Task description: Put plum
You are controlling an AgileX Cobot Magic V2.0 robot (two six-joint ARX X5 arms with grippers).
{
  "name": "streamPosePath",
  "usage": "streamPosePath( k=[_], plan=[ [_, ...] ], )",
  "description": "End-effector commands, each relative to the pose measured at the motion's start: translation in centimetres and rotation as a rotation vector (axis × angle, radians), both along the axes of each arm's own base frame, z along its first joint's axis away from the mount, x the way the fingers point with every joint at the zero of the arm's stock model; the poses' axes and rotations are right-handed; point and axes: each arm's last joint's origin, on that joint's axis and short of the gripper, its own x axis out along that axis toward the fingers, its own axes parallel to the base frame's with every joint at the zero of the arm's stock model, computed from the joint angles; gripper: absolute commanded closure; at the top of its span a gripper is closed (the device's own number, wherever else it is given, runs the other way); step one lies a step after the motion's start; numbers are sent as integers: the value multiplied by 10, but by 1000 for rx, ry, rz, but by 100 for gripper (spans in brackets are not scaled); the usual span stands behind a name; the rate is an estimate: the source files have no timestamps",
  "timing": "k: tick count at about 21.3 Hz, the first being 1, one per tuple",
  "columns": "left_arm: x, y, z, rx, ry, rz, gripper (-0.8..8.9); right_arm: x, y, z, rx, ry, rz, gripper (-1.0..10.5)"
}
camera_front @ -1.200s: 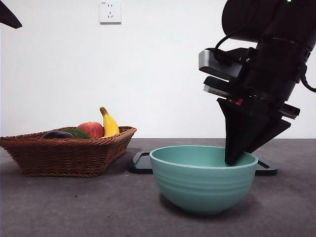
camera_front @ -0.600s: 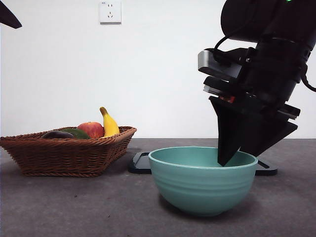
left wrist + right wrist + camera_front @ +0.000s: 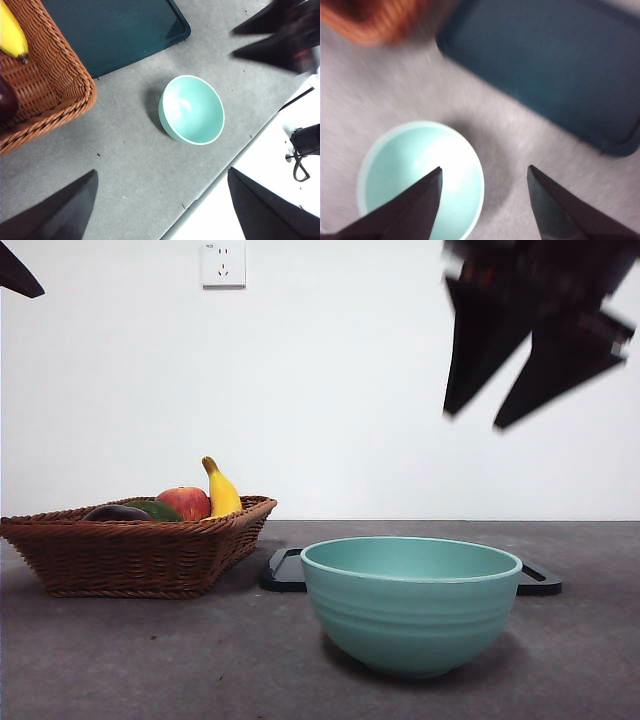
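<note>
The worktop (image 3: pixel 150 660) is looking gray and a bit rough, and a plain white wall is standing behind it with a white socket (image 3: pixel 223 263) high up. In the left wrist view the worktop's edge is running past the bowl (image 3: pixel 411 602), with white floor beyond it.

The bowl is sitting in the middle, light green, and nothing is showing inside it. Behind the bowl a dark flat tray (image 3: pixel 285 570) is lying on the worktop. Beside the bowl a brown woven basket (image 3: pixel 135 552) is standing apart from it, with bare gray worktop between them.

The plum (image 3: pixel 116 512) is lying in the basket, at the end far from the bowl. It is dark and shiny. Next to it, going toward the bowl, are lying a dark green fruit (image 3: pixel 153 509), a red apple (image 3: pixel 185 502) and a yellow banana (image 3: pixel 221 490) that is pointing up.

The right claw (image 3: pixel 470 420) is hanging high above the bowl, well clear of its rim. Its two black jaws are standing apart and holding nothing. It is looking blurry.

The left claw (image 3: pixel 162 205) is waiting high at the far left, on the basket's side, jaws wide apart and holding nothing.
</note>
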Motion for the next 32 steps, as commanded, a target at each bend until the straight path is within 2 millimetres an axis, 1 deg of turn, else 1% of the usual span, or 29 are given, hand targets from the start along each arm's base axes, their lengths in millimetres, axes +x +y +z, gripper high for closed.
streamPosePath(
  k=[1, 3, 5, 8, 11, 26, 27, 29, 30, 32],
  plan=[
    [2, -1, 6, -6, -32, -15, 412, -8, -4, 25, 40, -70, 20, 676],
    [2, -1, 6, -6, -32, -15, 412, -20, -10, 41, 83, -92, 50, 676],
    [2, -1, 6, -6, -32, -15, 412, -31, -15, 50, 134, -79, 109, 676],
    [2, -1, 6, -7, -31, -15, 412, -48, -22, 54, 188, -17, 188, 676],
    [1, -1, 6, -6, -31, -15, 412, -59, -27, 54, 194, 43, 238, 677],
    [1, -1, 6, -6, -31, -15, 423, -61, -29, 52, 173, 65, 244, 677],
    [1, -1, 6, -6, -31, -15, 448, -61, -29, 52, 173, 65, 244, 677],
    [1, -1, 6, -6, -31, -15, 572, -61, -29, 51, 173, 65, 244, 692],
    [1, -1, 6, -6, -31, -15, 639, -61, -29, 51, 173, 65, 244, 725],
    [2, -1, 6, -6, -32, -15, 791, -61, -29, 51, 172, 65, 244, 856]
  ],
)
